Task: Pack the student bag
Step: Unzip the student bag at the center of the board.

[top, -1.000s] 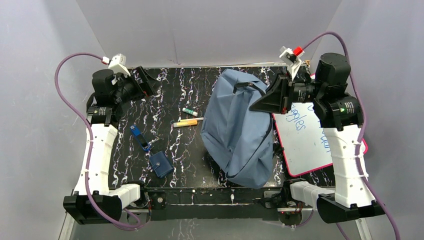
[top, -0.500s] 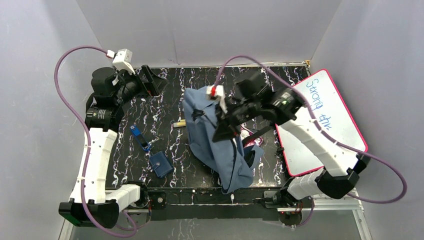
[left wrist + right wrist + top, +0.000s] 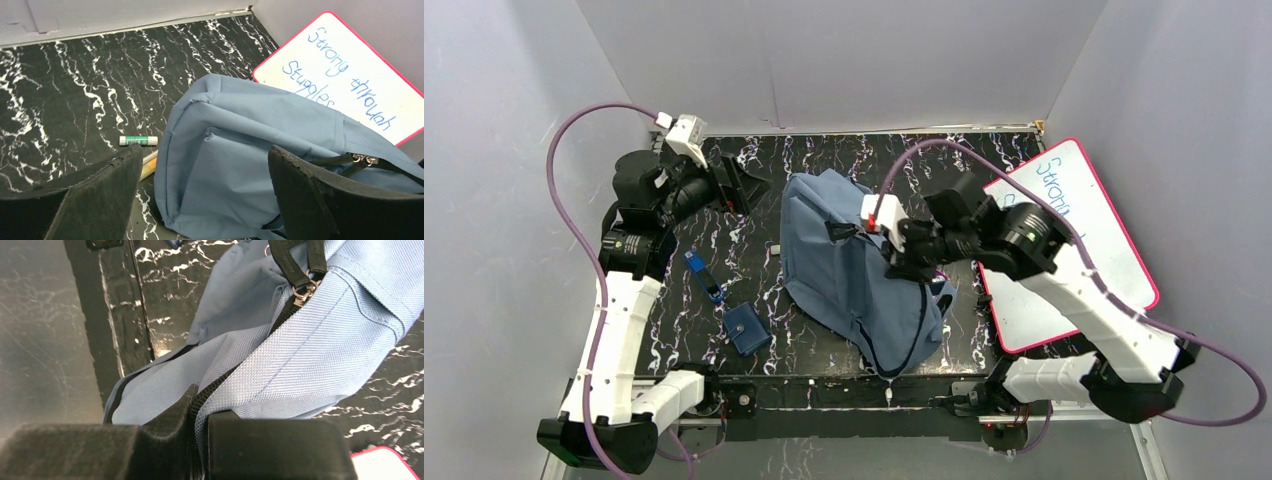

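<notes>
There's the right hand (image 3: 200, 432) pinched narrow on the zipper edge of the large slate-blue soft fabric backpack (image 3: 849, 275) slumped mid black marbled worktop (image 3: 824, 155), the left hand (image 3: 742, 188) gaping wide and empty nearby, and that cloth looks light and floppy, best gripped by seams or straps.

Behind the student bag (image 3: 849, 275) the table (image 3: 824, 160) lies open to the back wall (image 3: 844, 60). Left of the bag a green-labelled tube (image 3: 138, 141), a blue clip (image 3: 706, 277) and a dark-blue pouch (image 3: 747, 329) dot the way; right of it the right gripper (image 3: 899, 265) and a whiteboard (image 3: 1084, 250) block passage
</notes>
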`<state>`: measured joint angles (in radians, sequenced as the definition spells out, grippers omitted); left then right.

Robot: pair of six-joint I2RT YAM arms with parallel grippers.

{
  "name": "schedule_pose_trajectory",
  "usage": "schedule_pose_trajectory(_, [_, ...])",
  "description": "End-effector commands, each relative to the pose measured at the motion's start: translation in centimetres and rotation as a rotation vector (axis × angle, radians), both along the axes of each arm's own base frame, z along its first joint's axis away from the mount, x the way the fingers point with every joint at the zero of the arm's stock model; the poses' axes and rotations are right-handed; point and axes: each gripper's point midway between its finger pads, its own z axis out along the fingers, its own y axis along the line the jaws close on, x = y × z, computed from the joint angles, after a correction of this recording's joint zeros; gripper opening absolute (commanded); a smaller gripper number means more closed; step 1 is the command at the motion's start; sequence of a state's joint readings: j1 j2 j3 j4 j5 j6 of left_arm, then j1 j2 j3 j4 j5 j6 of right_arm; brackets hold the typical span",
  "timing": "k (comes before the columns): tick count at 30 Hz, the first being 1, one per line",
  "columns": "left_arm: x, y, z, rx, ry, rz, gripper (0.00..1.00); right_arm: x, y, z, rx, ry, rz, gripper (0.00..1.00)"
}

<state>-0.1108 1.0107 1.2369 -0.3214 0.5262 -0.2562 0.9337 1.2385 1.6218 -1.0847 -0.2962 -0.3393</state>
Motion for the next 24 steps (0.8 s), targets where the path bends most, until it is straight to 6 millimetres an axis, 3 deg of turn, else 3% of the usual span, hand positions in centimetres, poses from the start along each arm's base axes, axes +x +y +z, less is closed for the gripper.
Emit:
schedule_pose_trajectory(1, [-0.5,-1.9,2.3,0.002,-0.127,-0.152,0.92,0.5,-1.7,2.3,0.092,-0.261,0.061,0.00])
schedule_pose_trajectory(4, [-1.7,-3.6,3.1,0.040,-0.257,-0.308,0.91,0.0,-2.2,3.0,0.168,-0.398,0.135,0.00])
schedule_pose_trajectory(8, [-4.3,-5.4,2.9,0.219,-0.564,-0.543,0.91,-0.3,-2.3,3.9,0.204,-0.472,0.174,0.00])
schedule_pose_trajectory(13, [-8.4,-7.2,3.9,0.345,-0.934,-0.790,0.90,0.1,-2.4,2.4,0.126,-0.460,0.203,0.00])
schedule_pose_trajectory(17, [-8.7,-8.5,4.4,0.316,-0.949,-0.855,0.90,-0.4,-2.0,2.1,0.134,-0.456,0.249,0.00])
schedule_pose_trajectory(24, [-9.2,-10.0,2.1,0.323,-0.892,-0.918,0.89,-0.8,-1.4,3.1,0.198,-0.481,0.275,0.00])
